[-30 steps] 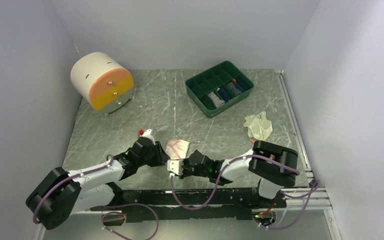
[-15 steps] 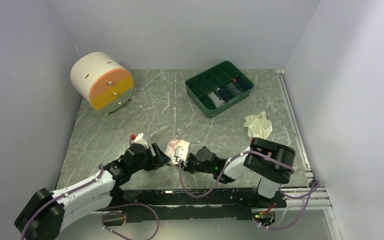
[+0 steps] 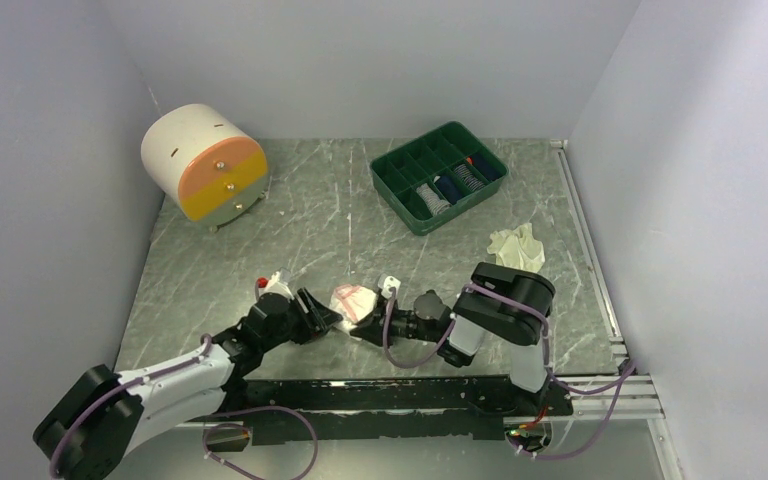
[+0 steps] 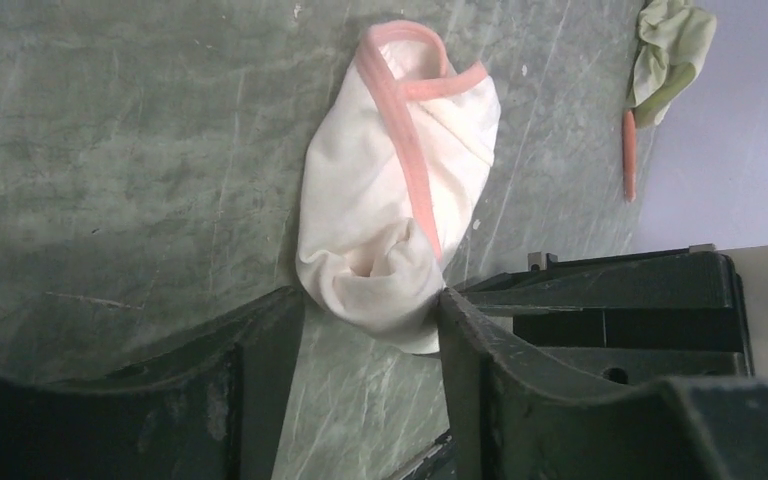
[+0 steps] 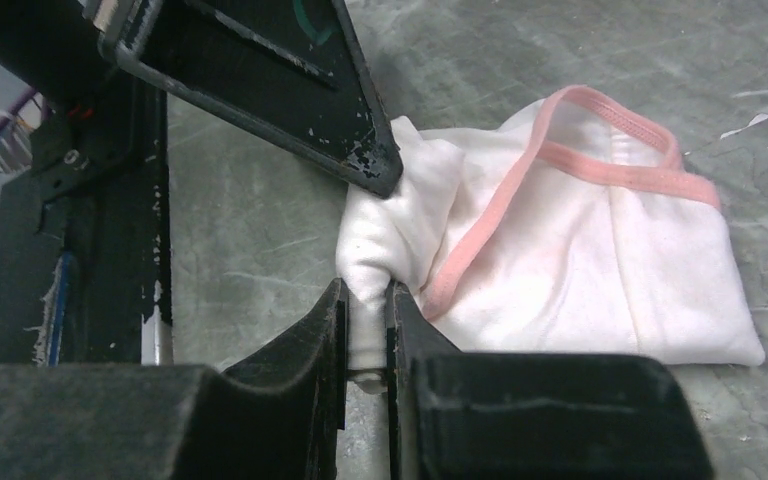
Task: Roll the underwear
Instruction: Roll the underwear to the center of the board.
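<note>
One underwear (image 4: pixel 400 180), left hand (image 4: pixel 370 297) straddling, right hand (image 5: pixel 365 295) pinching

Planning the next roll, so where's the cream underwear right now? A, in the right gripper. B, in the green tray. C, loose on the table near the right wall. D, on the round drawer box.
C: the cream underwear lies crumpled on the table, in front of the tray; the right gripper pinches the pink-trimmed underwear.

Soft even light, faint shadows; wrist-view foregrounds dark, perhaps blurred.
</note>
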